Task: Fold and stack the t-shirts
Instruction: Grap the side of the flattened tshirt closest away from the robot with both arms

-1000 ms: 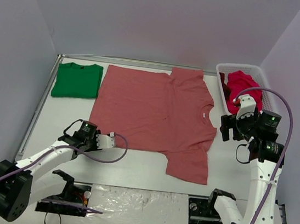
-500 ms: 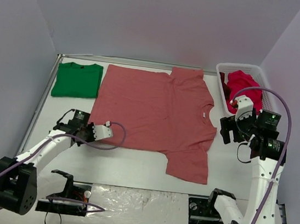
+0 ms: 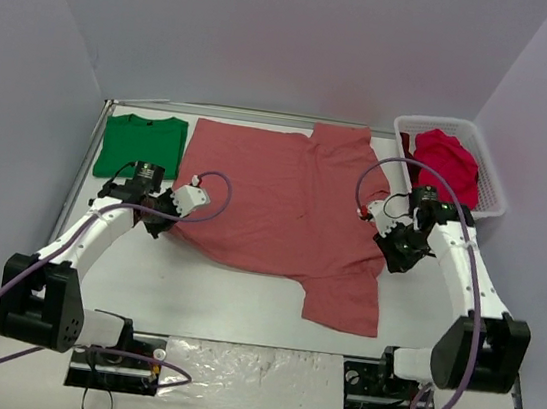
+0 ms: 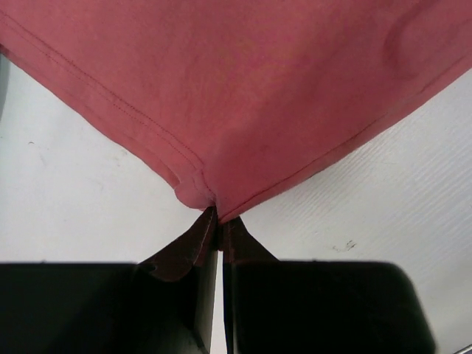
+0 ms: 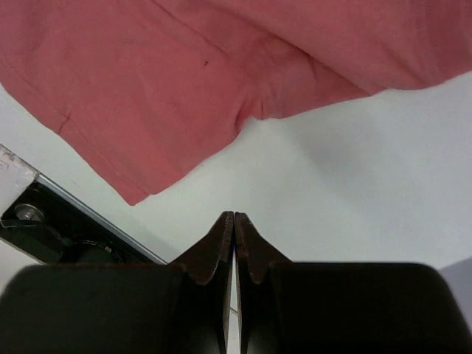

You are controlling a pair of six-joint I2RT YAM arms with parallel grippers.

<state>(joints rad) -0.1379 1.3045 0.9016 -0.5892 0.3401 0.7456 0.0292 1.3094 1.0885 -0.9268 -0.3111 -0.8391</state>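
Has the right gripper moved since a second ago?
Yes. The right gripper has swung left, away from the white basket, to the right edge of the salmon-pink t-shirt.

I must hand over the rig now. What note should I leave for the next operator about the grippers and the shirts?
Left gripper: shut on the near-left hem corner of the pink t-shirt, which lies spread on the table.
Right gripper: shut, empty, beside that shirt's right edge.
Done: green t-shirt folded, far left.
Left: fold the pink one; crimson t-shirts wait in the basket; stack all.
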